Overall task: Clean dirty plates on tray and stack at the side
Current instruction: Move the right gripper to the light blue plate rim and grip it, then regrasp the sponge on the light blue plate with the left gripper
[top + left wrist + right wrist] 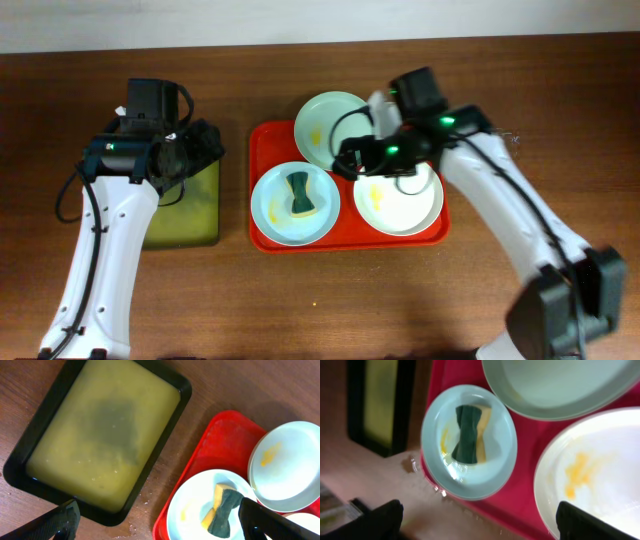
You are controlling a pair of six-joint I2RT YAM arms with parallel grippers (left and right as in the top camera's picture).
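Note:
The red tray (264, 140) holds three plates. A mint plate (325, 120) sits at the back with a yellow smear. A pale blue plate (275, 215) at the front left carries a green-and-yellow sponge (299, 194). A white plate (405, 210) at the front right has yellow smears. My right gripper (352, 160) hovers open and empty above the tray's middle, between the plates. My left gripper (200, 150) is open and empty above the right edge of the black tray. In the right wrist view the sponge (470, 435) lies on its plate (505, 455), beside the white plate (600, 470).
A black-rimmed tray (190, 225) with a yellow-green inside stands left of the red tray; it also shows in the left wrist view (100, 435). Bare wooden table lies in front of both trays and to the right.

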